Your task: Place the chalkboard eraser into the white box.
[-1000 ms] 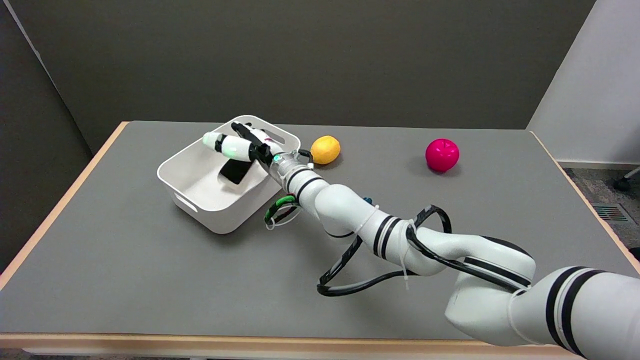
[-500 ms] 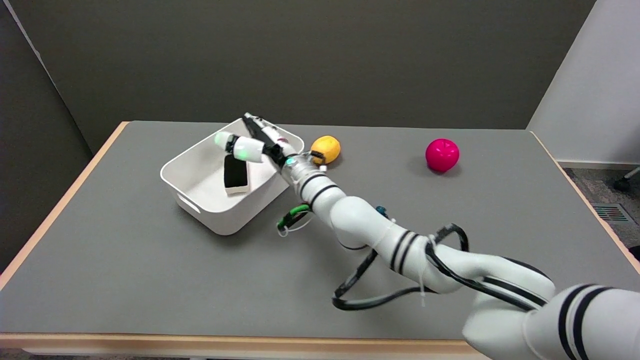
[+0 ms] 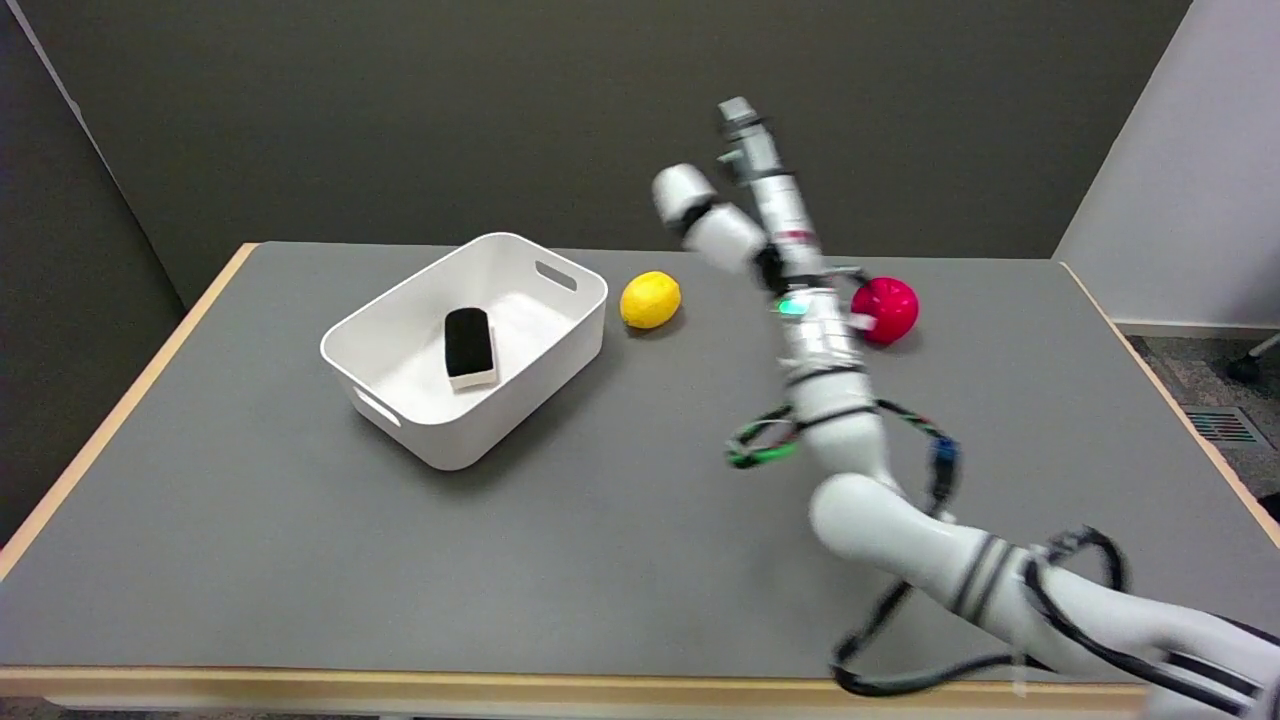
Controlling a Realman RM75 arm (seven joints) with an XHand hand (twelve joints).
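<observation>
In the head view, the black-topped, white-based rectangular chalkboard eraser (image 3: 469, 346) lies flat on the floor of the white plastic box (image 3: 400, 302) with handle slots, near its middle and clear of the walls, so the placing looks done. The right hand (image 3: 738, 205) is raised high above the grey table (image 3: 300, 540), well apart from the box, its fingers spread and holding nothing; it is motion-blurred. A yellow lemon (image 3: 650, 299) sits just beside the box, and a glossy pink-red apple-shaped ball (image 3: 886, 309) lies partly behind the forearm. The likeliest risk is the arm or its loose cables clipping that ball and rolling it away.
</observation>
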